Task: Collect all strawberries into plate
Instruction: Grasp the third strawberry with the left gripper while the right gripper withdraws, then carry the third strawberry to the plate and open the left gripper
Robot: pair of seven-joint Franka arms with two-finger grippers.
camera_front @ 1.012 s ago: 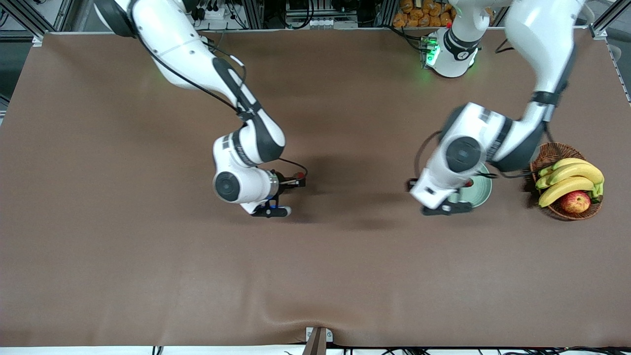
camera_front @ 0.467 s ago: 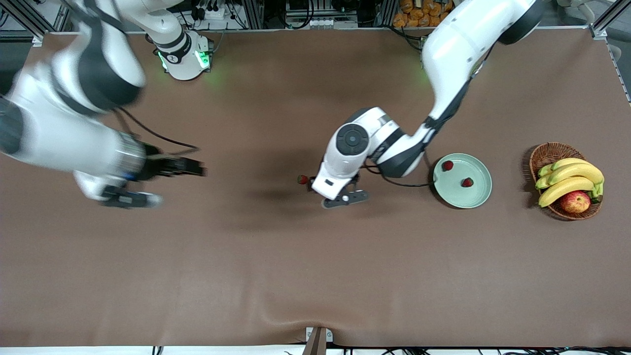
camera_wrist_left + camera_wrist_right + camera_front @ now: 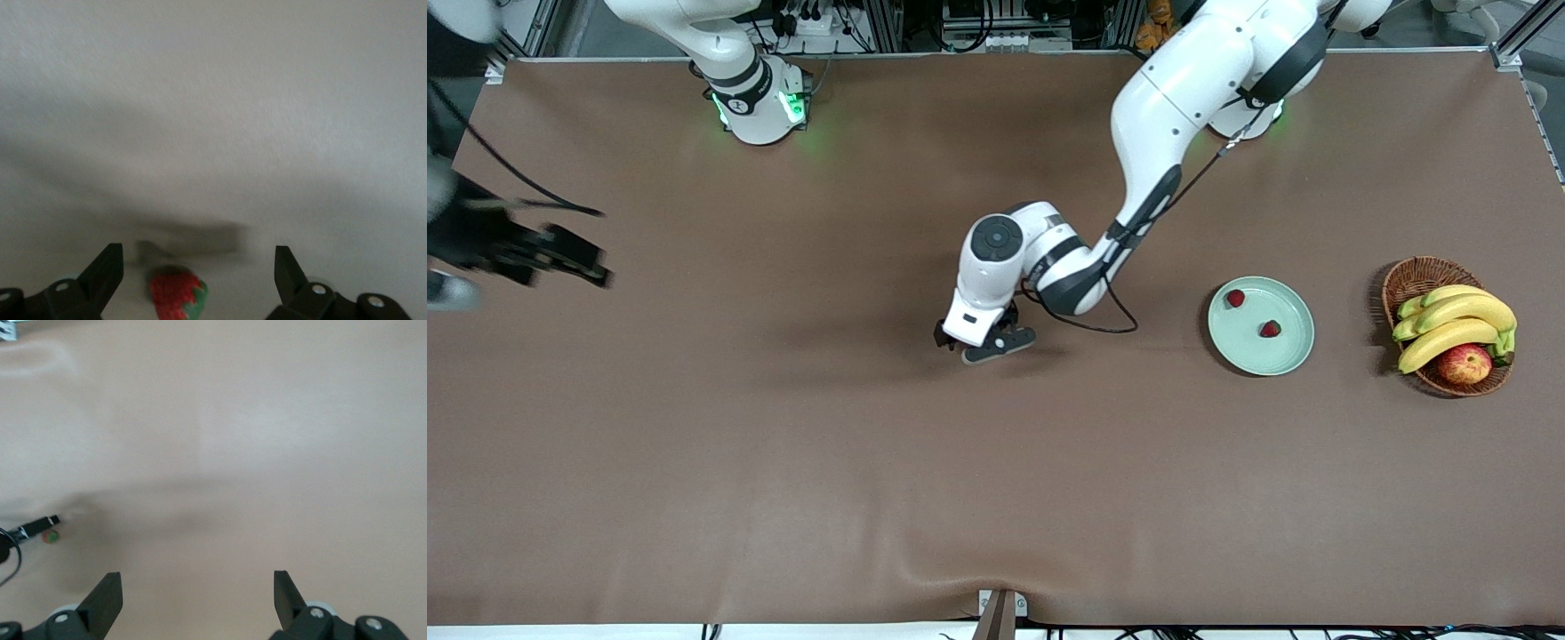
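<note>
The pale mint-green plate (image 3: pixel 1240 348) lies toward the left arm's end of the table with two strawberries (image 3: pixel 1234 299) (image 3: pixel 1270 329) in it. My left gripper (image 3: pixel 971 342) is low over the middle of the table. In the left wrist view it (image 3: pixel 198 267) is open, with the third strawberry (image 3: pixel 177 295) lying on the table between its fingers, nearer one of them and untouched. That berry is hidden in the front view. It shows small in the right wrist view (image 3: pixel 50 537). My right gripper (image 3: pixel 574 260) (image 3: pixel 197 587) is open and empty over the right arm's end of the table.
A brown wicker basket (image 3: pixel 1414 280) with bananas (image 3: pixel 1449 333) and a red-yellow apple (image 3: pixel 1464 364) stands beside the plate at the left arm's end of the table. The brown table cover (image 3: pixel 996 498) is bare nearer the front camera.
The right gripper left a strawberry on the middle of the table and drew back to its end. The left gripper swung from the plate to over that strawberry.
</note>
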